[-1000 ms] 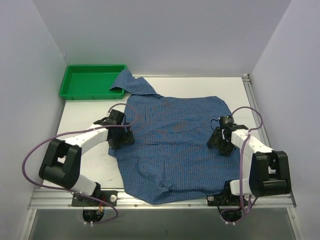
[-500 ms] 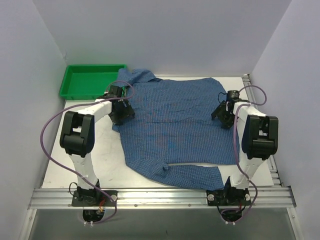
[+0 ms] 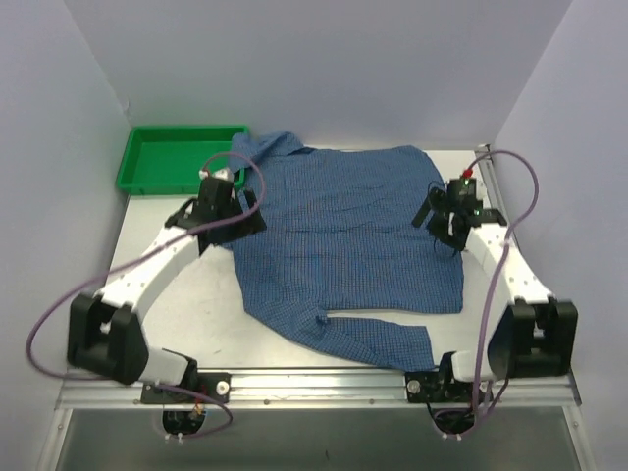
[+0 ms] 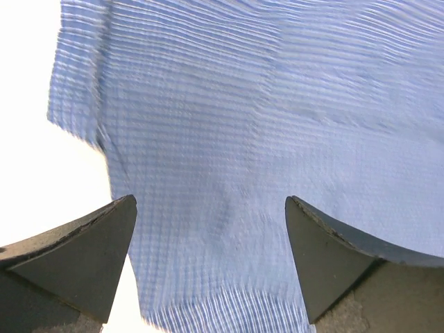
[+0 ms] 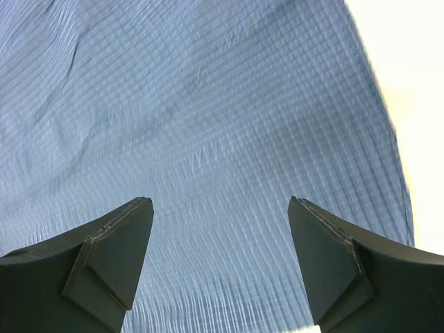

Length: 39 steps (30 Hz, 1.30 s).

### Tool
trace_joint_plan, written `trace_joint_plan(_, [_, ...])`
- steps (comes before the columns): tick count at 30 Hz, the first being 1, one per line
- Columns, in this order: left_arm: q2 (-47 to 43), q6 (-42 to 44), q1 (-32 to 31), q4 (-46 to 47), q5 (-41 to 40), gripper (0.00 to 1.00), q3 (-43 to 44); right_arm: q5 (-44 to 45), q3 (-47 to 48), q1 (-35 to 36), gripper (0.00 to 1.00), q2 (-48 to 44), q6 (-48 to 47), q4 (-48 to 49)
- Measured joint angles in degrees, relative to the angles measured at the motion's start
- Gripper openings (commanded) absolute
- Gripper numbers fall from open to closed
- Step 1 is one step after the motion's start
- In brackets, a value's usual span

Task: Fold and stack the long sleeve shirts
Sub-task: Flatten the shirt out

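A blue checked long sleeve shirt lies spread flat on the table, filling the centre of the frame. The left gripper and right gripper hover over its left and right edges with jaws wide apart, holding nothing. The cloth seems laid out ready for folding.

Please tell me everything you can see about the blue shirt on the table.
The blue checked shirt looks like thin woven cloth. It is spread nearly flat and lightly creased on the white table. Its collar lies at the far left, close beside the green tray. One long sleeve lies along its near edge. The left gripper and right gripper hang open over its left and right edges; neither touches it.
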Motion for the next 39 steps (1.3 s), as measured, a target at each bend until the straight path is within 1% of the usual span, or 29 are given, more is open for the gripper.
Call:
trace_joint_plan(3, [-12.76, -1.2, -5.84, 0.0, -1.14, 0.97, -8.35, 1.01, -6.73, 3.72, 0.81, -10.36, 0.02, -2.56])
trace_joint_plan(6, [-21.27, -4.48, -10.95, -0.66, -1.44, 0.97, -18.75, 1.16, -13.79, 6.8, 0.81, -18.34, 0.24, -5.99])
trace_joint_plan(10, [-26.16, -9.77, -14.49, -4.02, -1.9, 0.96, -31.21, 0.72, -22.62, 9.75, 0.8, -27.23, 1.2, -11.1])
trace_joint_plan(12, [-26.97, -11.76, -15.93, -5.6, -2.23, 0.96, -34.27, -0.7, -24.85, 13.29, 0.8, -30.03, 1.11, -12.87])
trace_joint_plan(14, [-26.99, -12.98, -16.5, -6.27, -2.64, 0.96, -35.04, -2.58, -25.97, 18.47, 0.81, -31.26, 0.48, -13.09])
trace_joint_plan(17, [-25.94, -13.49, -16.52, -5.42, -3.63, 0.95, -34.53, -4.02, -26.23, 29.35, 0.8, -31.17, -1.05, -12.41])
trace_joint_plan(19, [-23.26, -13.46, -16.52, -4.92, -4.5, 0.95, -33.09, -4.59, -26.21, 37.81, 0.8, -29.9, -2.1, -11.65])
trace_joint_plan(21, [-20.11, -13.44, -16.52, -4.15, -5.16, 0.93, -31.23, -5.07, -25.99, 45.09, 0.8, -26.99, -2.62, -11.15])
trace_joint_plan(24, [-15.74, -13.4, -16.52, -2.29, -6.16, 0.91, -28.81, -5.18, -25.55, 53.59, 0.8, -21.77, -3.19, -10.34])
trace_joint_plan(28, [-10.82, -13.35, -16.52, -0.22, -6.67, 0.91, -26.75, -4.46, -23.69, 61.44, 0.8, -15.02, -3.67, -9.68])
trace_joint_plan(31, [-9.64, -13.31, -16.52, 0.15, -7.06, 0.9, -26.64, -3.02, -22.03, 65.09, 0.76, -10.82, -4.44, -9.25])
trace_joint_plan(33, [-9.64, -13.18, -16.5, 0.24, -7.3, 0.9, -26.62, -1.79, -20.9, 66.58, 0.71, -8.09, -4.83, -9.14])
trace_joint_plan(35, [-9.64, -13.07, -16.24, 0.24, -7.34, 0.9, -26.62, -0.57, -19.96, 67.47, 0.54, -4.92, -5.4, -8.81])
trace_joint_plan(36, [-9.68, -12.94, -16.02, 0.26, -7.34, 0.9, -26.62, -0.15, -19.71, 67.69, 0.48, -3.8, -5.51, -8.72])
trace_joint_plan(37, [-9.77, -12.87, -15.65, 0.26, -7.32, 0.9, -26.62, 0.42, -19.5, 67.78, 0.33, -2.29, -5.86, -8.52])
trace_joint_plan(39, [-10.32, -12.48, -14.6, 0.15, -7.3, 0.9, -26.62, 0.66, -19.21, 67.78, 0.16, -0.66, -6.56, -8.66])
